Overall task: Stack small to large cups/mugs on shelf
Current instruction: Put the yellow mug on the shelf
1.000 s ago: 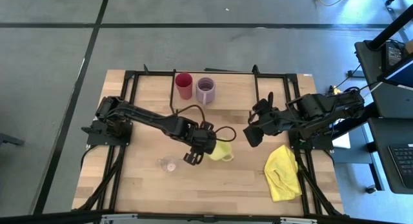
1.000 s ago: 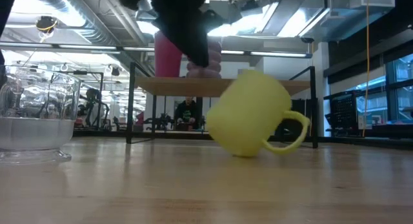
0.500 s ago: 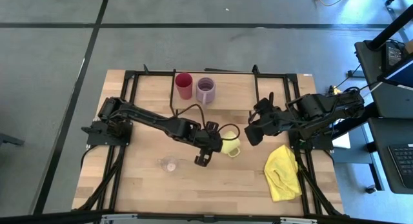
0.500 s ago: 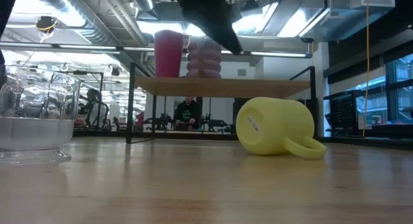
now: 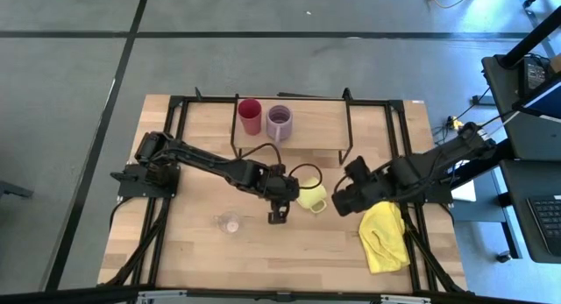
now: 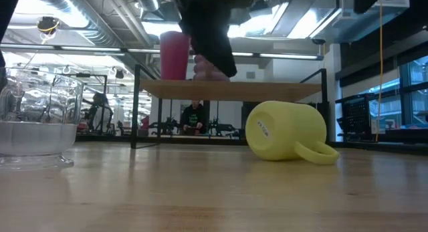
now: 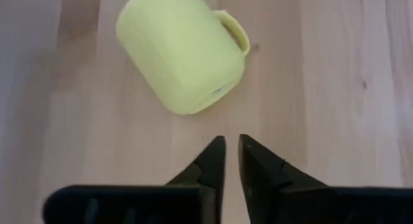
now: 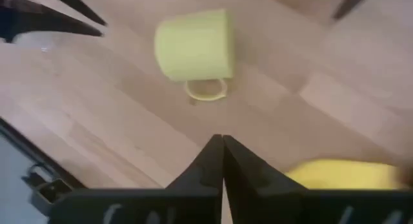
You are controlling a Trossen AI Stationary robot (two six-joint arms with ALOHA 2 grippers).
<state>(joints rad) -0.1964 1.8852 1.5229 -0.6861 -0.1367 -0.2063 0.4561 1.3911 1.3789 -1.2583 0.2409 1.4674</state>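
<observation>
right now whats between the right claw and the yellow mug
Nothing: bare tabletop between the right claw and the toppled yellow mug, clearest in the right wrist view.

The yellow-green mug [image 5: 310,197], upright-tilted a second ago, is now lying on its side, free of the left gripper [image 5: 277,215], whose fingers are narrowing to a slim gap. The right gripper [image 5: 337,204] is reaching in beside the mug, its fingers now pressed together.
</observation>
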